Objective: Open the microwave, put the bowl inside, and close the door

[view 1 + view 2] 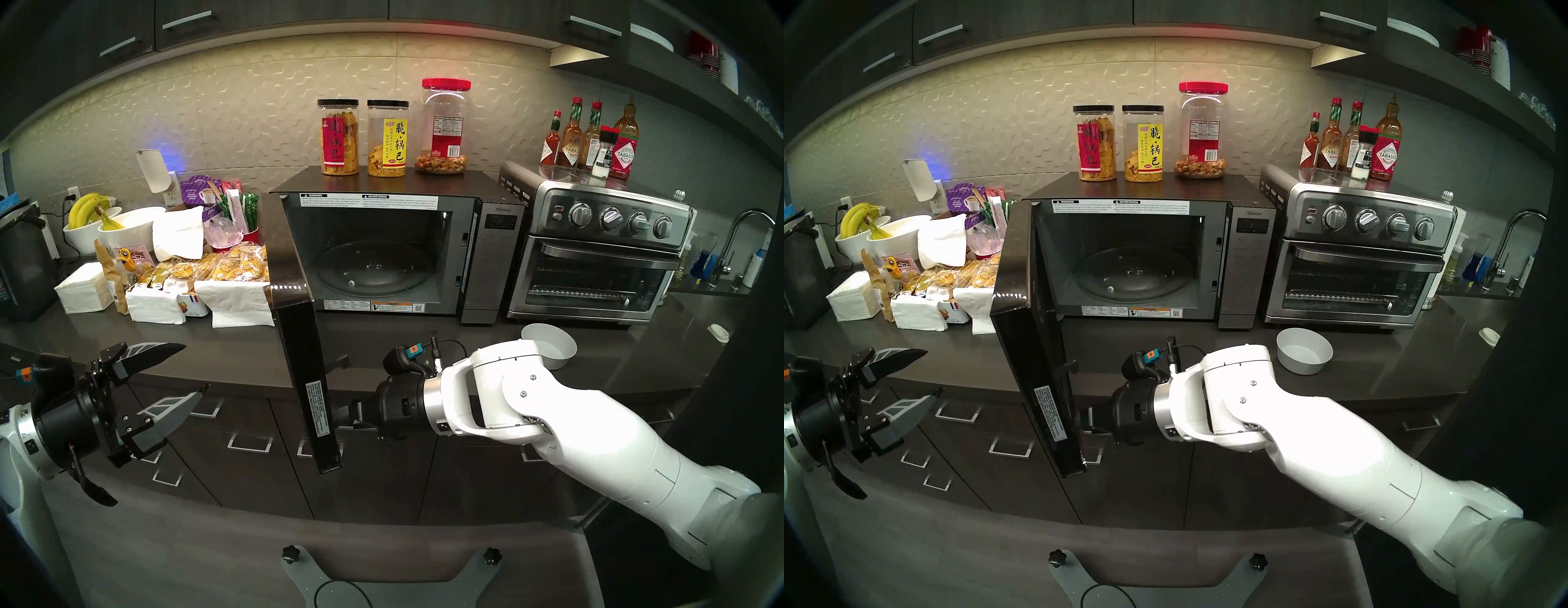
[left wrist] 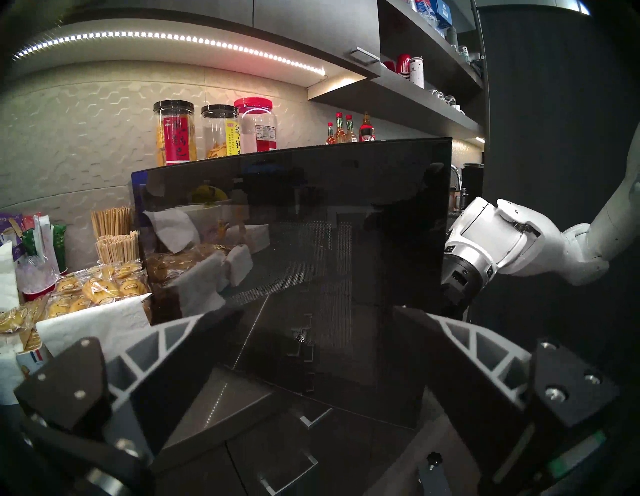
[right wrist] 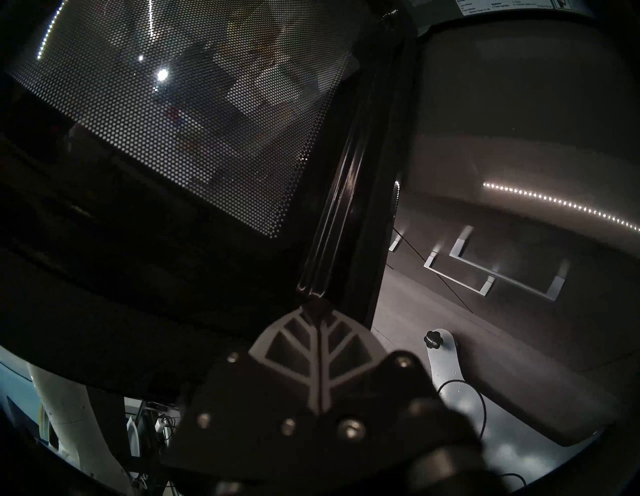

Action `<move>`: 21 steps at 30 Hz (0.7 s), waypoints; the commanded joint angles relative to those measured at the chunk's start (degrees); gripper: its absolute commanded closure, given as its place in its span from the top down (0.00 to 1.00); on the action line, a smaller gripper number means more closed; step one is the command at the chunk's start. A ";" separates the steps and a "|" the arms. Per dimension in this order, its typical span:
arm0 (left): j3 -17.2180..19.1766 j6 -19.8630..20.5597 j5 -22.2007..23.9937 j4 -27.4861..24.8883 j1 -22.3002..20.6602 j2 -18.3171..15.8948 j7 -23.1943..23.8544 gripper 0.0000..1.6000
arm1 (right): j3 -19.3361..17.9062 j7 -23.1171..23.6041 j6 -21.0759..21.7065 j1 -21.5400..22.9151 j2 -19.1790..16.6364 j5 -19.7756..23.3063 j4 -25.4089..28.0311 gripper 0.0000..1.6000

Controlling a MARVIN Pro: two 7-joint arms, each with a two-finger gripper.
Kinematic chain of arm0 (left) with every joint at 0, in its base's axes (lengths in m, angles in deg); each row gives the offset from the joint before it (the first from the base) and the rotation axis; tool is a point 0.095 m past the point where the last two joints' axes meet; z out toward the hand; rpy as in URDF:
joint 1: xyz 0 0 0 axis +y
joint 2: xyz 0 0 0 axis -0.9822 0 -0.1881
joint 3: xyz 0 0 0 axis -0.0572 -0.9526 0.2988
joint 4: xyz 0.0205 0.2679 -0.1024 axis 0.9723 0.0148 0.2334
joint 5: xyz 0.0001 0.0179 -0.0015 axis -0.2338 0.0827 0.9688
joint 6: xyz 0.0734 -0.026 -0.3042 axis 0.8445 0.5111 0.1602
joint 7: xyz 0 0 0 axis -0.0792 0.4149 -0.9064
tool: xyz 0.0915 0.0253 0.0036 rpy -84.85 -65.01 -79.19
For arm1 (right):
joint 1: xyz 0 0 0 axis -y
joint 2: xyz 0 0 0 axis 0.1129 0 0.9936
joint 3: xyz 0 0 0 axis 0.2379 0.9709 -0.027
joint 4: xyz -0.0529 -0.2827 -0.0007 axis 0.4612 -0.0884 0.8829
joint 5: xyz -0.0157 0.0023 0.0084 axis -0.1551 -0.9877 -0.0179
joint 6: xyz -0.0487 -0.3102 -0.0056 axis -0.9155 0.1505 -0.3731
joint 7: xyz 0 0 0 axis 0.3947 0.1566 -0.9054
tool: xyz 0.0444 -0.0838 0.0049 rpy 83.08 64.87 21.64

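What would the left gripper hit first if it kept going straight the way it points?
Probably the door: it fills the left wrist view dead ahead of the open left gripper. How big the gap is, I can't tell.

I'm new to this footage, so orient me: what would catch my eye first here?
The microwave stands in the middle of the counter with its door swung wide toward the camera. The right gripper, shut, sits against the door's inner edge. The bowl waits on the counter before the toaster oven.

Lighting: LED strip (image 2: 166,36) under the cabinets is washing the tiled backsplash (image 1: 237,123) brightly; cabinet fronts below the worktop are lying dim. Glare is streaking the door (image 2: 294,242). Right wrist view is running dark, foreground blurred. Fisheye rims are vignetting black.
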 commanded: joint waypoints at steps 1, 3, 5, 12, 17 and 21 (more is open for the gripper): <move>0.90 -0.78 1.64 0.05 1.96 -0.18 3.52 1.00 | 1.46 -0.67 0.36 0.36 1.91 -0.08 2.08 0.00; 0.87 -0.87 1.75 0.06 2.08 -0.24 3.38 1.00 | 2.34 -1.08 0.40 0.42 2.64 -0.35 2.54 0.00; 0.86 -0.97 1.88 0.07 2.21 -0.32 3.27 1.00 | 3.15 -1.55 0.32 0.45 3.31 -0.64 3.04 0.00; 0.84 -1.29 2.30 0.15 2.60 -0.58 3.13 1.00 | 4.87 -3.47 -0.01 0.78 4.91 -1.06 3.85 0.00; 0.83 -1.45 2.52 0.18 2.80 -0.72 3.04 1.00 | 5.97 -4.24 -0.25 0.71 5.82 -1.59 4.13 0.00; 0.82 -1.55 2.67 0.20 2.94 -0.82 2.97 1.00 | 6.64 -4.72 -0.45 0.68 6.30 -1.93 4.37 0.00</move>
